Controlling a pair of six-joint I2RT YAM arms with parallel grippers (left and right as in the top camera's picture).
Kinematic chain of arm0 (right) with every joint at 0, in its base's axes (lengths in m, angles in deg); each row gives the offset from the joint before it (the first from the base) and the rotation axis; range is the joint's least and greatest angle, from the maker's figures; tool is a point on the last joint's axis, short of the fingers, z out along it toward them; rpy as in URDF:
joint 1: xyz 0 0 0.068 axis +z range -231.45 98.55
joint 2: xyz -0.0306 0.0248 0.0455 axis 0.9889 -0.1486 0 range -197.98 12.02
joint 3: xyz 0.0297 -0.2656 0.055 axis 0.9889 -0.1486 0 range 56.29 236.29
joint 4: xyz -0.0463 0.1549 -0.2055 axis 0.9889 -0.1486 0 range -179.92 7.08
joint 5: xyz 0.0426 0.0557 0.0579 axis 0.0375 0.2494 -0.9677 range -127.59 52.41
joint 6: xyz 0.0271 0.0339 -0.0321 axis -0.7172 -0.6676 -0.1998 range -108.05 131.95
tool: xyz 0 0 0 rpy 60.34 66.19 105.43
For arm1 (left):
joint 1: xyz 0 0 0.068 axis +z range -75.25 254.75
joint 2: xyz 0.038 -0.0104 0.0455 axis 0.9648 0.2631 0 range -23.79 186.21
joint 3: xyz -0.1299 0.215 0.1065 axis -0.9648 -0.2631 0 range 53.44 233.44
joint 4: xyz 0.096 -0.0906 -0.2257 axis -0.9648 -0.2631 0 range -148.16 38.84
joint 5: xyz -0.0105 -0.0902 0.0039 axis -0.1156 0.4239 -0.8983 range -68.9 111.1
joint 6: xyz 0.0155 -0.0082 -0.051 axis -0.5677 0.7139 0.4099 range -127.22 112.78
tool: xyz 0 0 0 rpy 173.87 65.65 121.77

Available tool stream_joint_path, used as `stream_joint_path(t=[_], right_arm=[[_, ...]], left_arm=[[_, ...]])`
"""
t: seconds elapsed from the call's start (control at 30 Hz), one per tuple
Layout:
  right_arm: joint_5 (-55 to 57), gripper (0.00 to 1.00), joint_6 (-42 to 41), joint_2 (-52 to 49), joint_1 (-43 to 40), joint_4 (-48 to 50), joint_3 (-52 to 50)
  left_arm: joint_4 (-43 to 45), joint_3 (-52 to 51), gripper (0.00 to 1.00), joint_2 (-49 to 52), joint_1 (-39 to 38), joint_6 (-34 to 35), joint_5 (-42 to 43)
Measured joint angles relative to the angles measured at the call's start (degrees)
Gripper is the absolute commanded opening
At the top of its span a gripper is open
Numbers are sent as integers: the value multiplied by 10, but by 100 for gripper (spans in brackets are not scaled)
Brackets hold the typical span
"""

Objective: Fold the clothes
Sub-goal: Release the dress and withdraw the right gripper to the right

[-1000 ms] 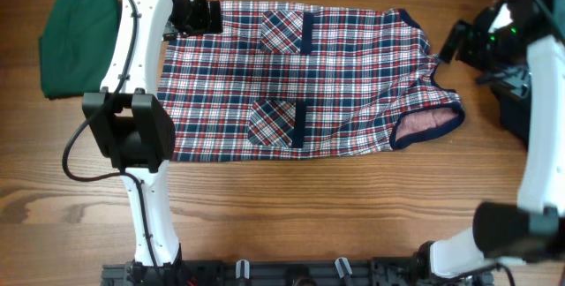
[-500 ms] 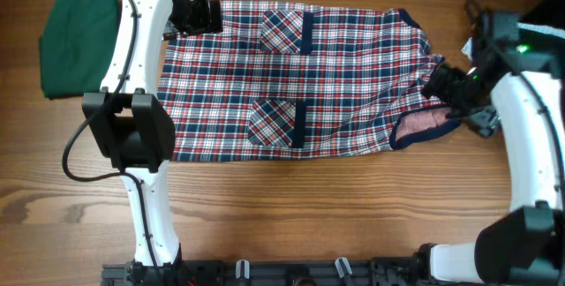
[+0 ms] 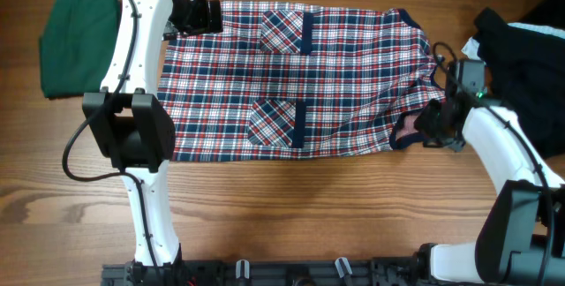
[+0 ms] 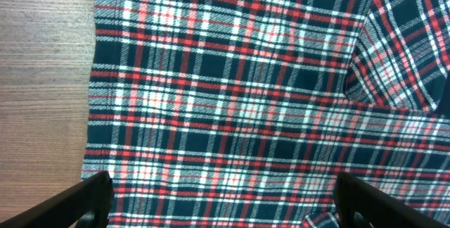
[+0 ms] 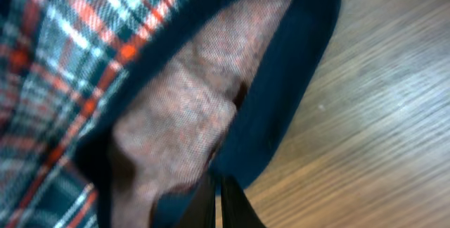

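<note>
Now, overhead: the plaid dress lies flat across the middle of the tabletop. My right arm has swung in from the right edge, and the right fingers sit at the dress's open right end. The left fingers hover at its upper-left corner.

Left wrist: those fingers are spread wide over plaid, grasping nothing.

Right wrist: the fingers have just clenched at the navy trim. I cannot tell whether cloth is caught. If it is, the first fold can start.

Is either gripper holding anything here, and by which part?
The right gripper is shut on the plaid dress at the navy trim of its opening; the left gripper holds nothing.
</note>
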Motion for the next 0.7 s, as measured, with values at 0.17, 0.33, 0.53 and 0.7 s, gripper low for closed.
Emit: stream_joint_path(t=[0.17,0.33,0.53,0.7], right_arm=[[0,5,6,0,0,74,-45],[-14,4,24,0,0,132,-46],[-23,4,30,0,0,147,-46],[-24,4,30,0,0,148,-46]], left_arm=[[0,0,75,0,0,0,0],[-2,0,11,8,0,-6,0],[-49,0,4,65,0,-8,9],[-74,-3,4,97,0,-7,13]])
